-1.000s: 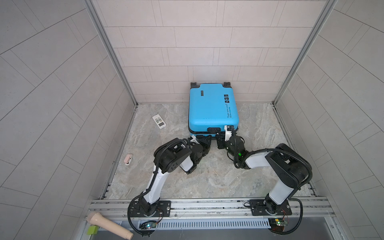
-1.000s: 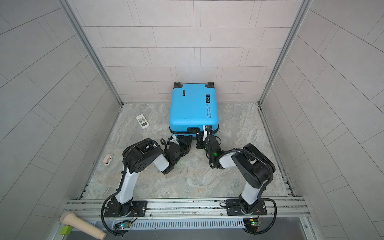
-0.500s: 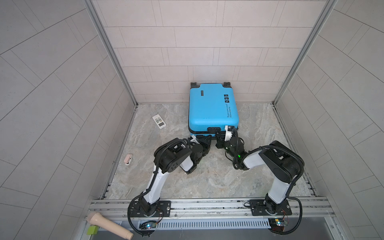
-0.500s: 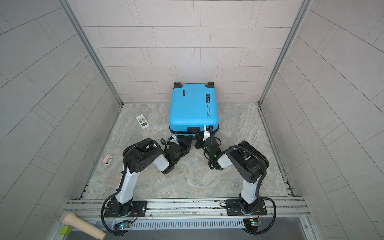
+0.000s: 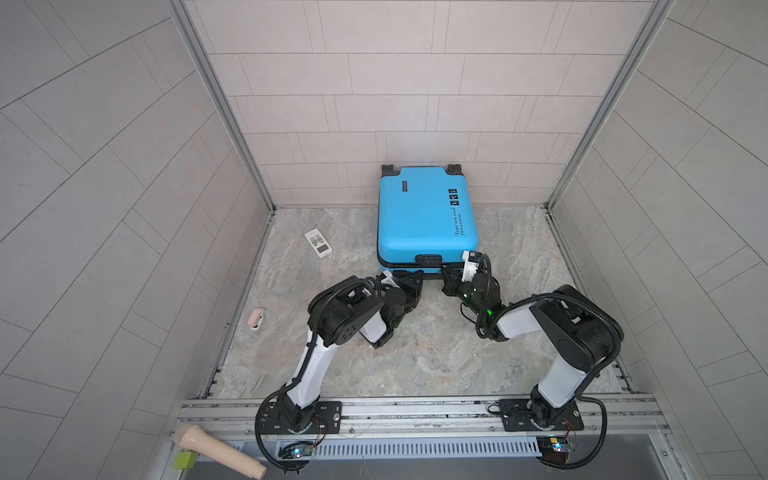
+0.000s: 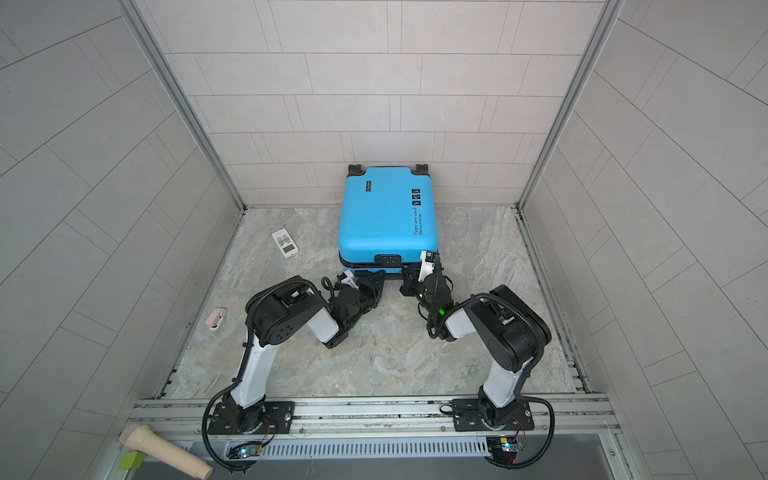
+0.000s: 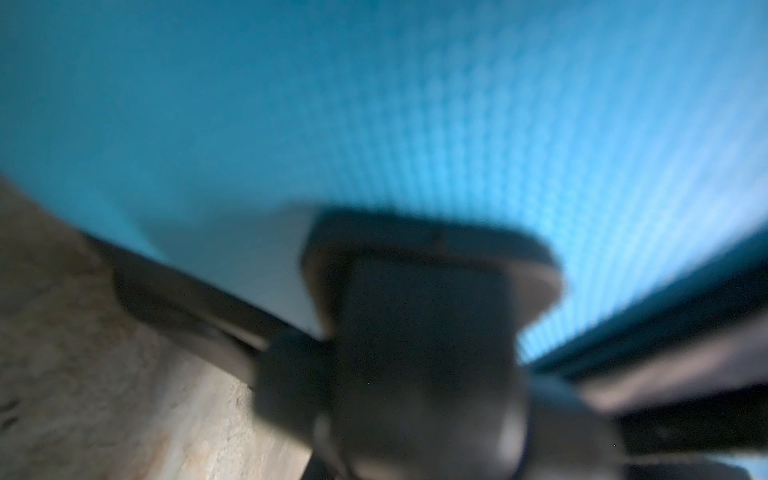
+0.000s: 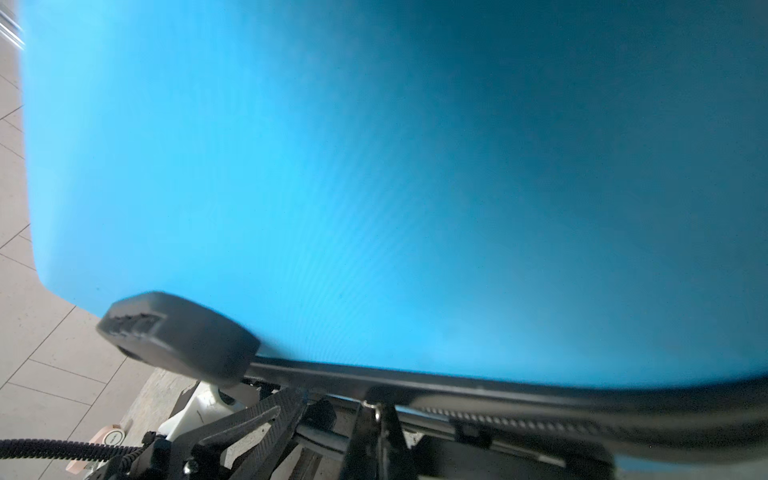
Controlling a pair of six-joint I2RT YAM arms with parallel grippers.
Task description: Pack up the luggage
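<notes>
At the back wall (image 5: 415, 104): the luggage (image 5: 424, 216) lies flat on the surface (image 5: 415, 353), closed, wheels (image 5: 388, 168) against the wall — zipper edge facing both arms.
Right gripper (image 5: 449, 276): jaws together at the black zipper seam (image 8: 498, 386), likely after the pull; a pinch I can't confirm.
Left gripper (image 5: 410, 279): low at the same edge — apart or together, cannot tell.
Lettering (image 5: 457, 221): "Type are cool" along the blue shell.
</notes>
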